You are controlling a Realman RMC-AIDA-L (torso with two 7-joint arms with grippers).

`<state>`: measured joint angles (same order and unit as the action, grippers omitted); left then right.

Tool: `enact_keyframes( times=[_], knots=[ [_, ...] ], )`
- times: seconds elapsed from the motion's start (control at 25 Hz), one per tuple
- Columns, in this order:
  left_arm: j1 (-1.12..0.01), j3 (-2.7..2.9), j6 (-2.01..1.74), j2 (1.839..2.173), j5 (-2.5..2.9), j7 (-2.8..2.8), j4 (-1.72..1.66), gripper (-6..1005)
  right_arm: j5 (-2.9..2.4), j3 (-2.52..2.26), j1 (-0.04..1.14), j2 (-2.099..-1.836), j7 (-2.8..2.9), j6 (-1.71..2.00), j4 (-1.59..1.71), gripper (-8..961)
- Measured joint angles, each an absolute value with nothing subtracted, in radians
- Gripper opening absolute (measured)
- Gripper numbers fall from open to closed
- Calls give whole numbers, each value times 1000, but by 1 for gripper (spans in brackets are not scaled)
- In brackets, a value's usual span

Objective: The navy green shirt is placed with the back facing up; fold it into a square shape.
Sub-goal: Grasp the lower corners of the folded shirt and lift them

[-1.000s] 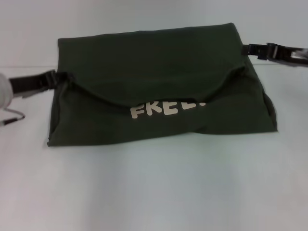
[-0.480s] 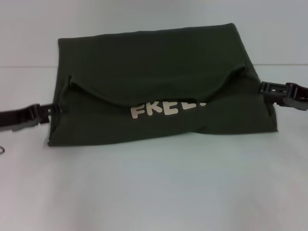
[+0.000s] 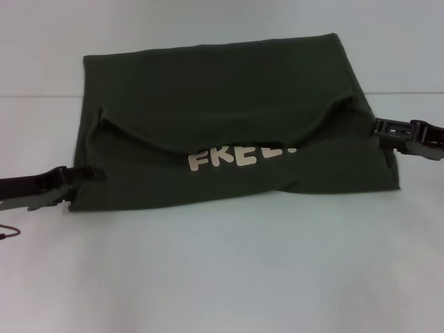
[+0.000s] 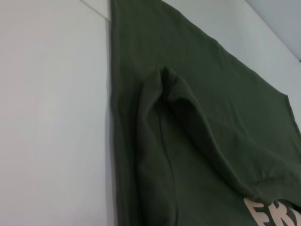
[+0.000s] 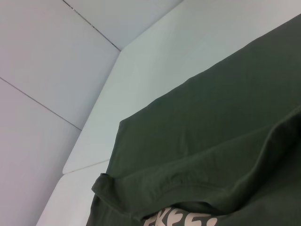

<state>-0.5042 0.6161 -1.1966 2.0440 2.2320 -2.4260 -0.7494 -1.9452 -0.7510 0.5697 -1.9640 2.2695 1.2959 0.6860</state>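
The navy green shirt (image 3: 229, 118) lies folded into a wide rectangle on the white table (image 3: 222, 270). Its upper layer is folded toward me as a curved flap that partly covers the cream letters "FREE" (image 3: 239, 157). My left gripper (image 3: 94, 175) lies low at the shirt's left edge, near the front left corner, and touches the cloth. My right gripper (image 3: 378, 127) is at the shirt's right edge, about halfway along it. The left wrist view shows the flap's bunched corner (image 4: 169, 84). In the right wrist view the shirt (image 5: 221, 141) fills the right and lower part of the picture, with the letters below the fold.
Bare white table surrounds the shirt, with wide room in front of it. A thin dark cable loop (image 3: 8, 233) hangs from my left arm at the far left. A pale wall rises behind the table's back edge.
Both grippers left the flap's corners and moved toward me along the shirt's side edges, the left one farther, down near the front left corner. The shirt has kept its shape.
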Motion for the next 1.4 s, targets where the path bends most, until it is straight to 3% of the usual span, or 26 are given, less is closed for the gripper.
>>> enact_keyframes(
  times=[0.72,1.4],
  knots=[
    [-522,652,-1155,2049,2253,-2417,-722,883,-1944,-749,562,-1967,2269,1296,687,913],
    [-515,657,-1156,2054,2255,-2411,-729,314,-1939,-747,557,-1966,2272,1304,687,912]
  ],
)
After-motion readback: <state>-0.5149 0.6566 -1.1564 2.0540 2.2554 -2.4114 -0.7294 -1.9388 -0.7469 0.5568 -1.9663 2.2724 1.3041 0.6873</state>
